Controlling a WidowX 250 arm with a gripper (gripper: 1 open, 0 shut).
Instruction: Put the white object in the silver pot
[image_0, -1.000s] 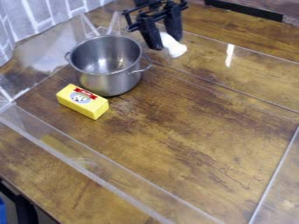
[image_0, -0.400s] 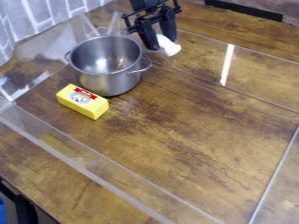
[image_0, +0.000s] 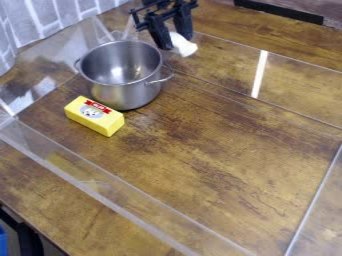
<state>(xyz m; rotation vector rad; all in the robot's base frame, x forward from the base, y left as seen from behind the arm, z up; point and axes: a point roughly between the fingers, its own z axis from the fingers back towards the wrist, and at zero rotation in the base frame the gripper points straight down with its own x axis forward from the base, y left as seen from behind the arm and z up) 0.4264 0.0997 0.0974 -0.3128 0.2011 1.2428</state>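
1. Your hand (image_0: 166, 30) is clamped on the white object (image_0: 178, 43), held above the worktop (image_0: 227, 130) at the far side.
2. The silver pot (image_0: 122, 72) lies just near-left; the object's long axis slants down toward the right.

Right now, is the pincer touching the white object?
Touching. The camera view shows the pincer closed on the white object, whose pale end sticks out below the dark fingers, held up just past the rim of the silver pot.
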